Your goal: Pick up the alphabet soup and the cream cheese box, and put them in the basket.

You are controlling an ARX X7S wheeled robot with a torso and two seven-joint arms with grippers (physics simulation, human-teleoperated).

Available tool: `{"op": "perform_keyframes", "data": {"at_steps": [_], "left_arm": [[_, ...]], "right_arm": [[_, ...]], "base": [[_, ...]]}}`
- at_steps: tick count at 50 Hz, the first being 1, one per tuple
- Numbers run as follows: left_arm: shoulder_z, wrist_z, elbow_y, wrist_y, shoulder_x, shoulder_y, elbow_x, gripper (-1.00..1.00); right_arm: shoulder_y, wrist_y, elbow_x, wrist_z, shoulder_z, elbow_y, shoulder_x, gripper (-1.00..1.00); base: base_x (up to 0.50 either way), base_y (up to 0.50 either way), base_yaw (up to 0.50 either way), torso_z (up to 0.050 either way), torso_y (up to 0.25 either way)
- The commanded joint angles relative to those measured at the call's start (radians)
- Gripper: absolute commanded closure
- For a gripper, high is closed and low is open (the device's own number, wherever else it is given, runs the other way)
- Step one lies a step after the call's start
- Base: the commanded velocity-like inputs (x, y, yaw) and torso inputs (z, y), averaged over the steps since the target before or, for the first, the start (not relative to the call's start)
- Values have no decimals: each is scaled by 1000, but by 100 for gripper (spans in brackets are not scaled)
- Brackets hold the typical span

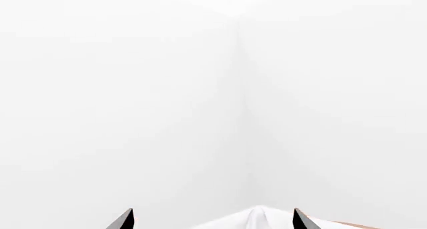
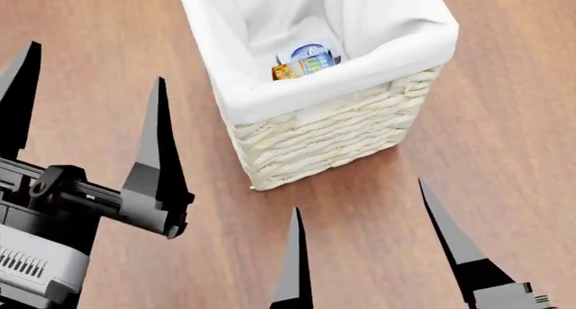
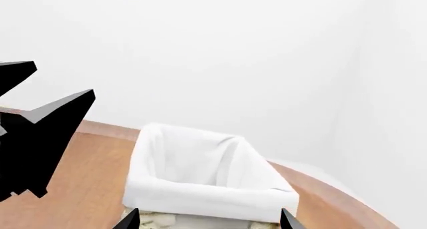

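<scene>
basket (image 2: 324, 130): tall rectangular woven wicker, smooth white cloth liner folded over rim, on wood-grain table (image 2: 108, 39) | alphabet soup (image 2: 306, 61): blue-labelled can, yellow-orange band, lying tilted on basket floor | left gripper (image 2: 85, 96): black tapered fingers spread wide, empty, left of basket | right gripper (image 2: 365, 218): spread wide, empty, near side of basket

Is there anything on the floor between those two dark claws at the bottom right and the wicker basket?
Nothing: in the head view only bare wooden floor lies between the right gripper and the basket.
</scene>
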Motion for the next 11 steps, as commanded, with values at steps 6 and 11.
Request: {"op": "perform_keyframes", "data": {"at_steps": [6, 11], "left_arm": [[-6, -81, 119, 20, -49, 105, 43, -100], [-9, -81, 112, 27, -47, 104, 38, -100]], "right_arm": [[-4, -7, -11, -14, -11, 9, -19, -100], [4, 0, -1, -17, -6, 3, -17, -100]], "base": [[0, 0, 0, 0, 0], [0, 0, 0, 0, 0]]}}
